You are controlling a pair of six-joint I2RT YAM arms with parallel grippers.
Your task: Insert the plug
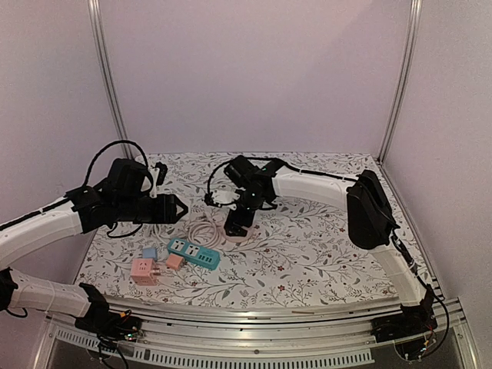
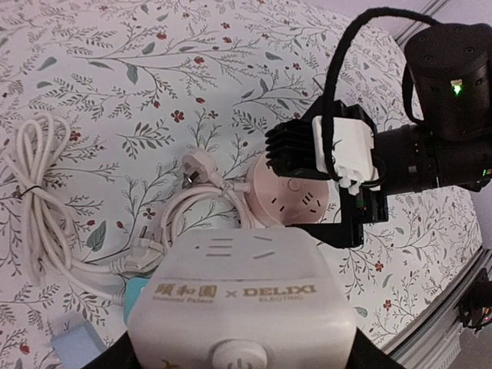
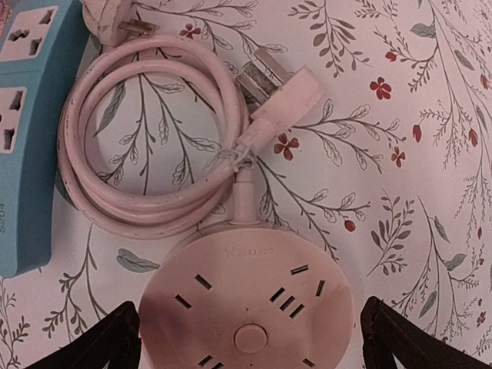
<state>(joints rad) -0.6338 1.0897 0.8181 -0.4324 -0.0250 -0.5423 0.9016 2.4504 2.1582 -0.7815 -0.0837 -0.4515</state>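
At left, left gripper (image 1: pixel 175 207) part-closed on white DELIXI cube socket (image 2: pixel 242 300), held above table (image 1: pixel 323 261). Below it, by near edge: pink cube adapter (image 1: pixel 144 270), teal power strip (image 1: pixel 194 253). Mid-table: coiled cord (image 3: pixel 146 146), three-pin plug (image 3: pixel 280 88) lying loose just left of round pink socket (image 3: pixel 246 300). right gripper (image 3: pixel 250 342) wide open, fingers flanking round pink socket, gripping nothing. Bare tabletop right of it, out to right edge.
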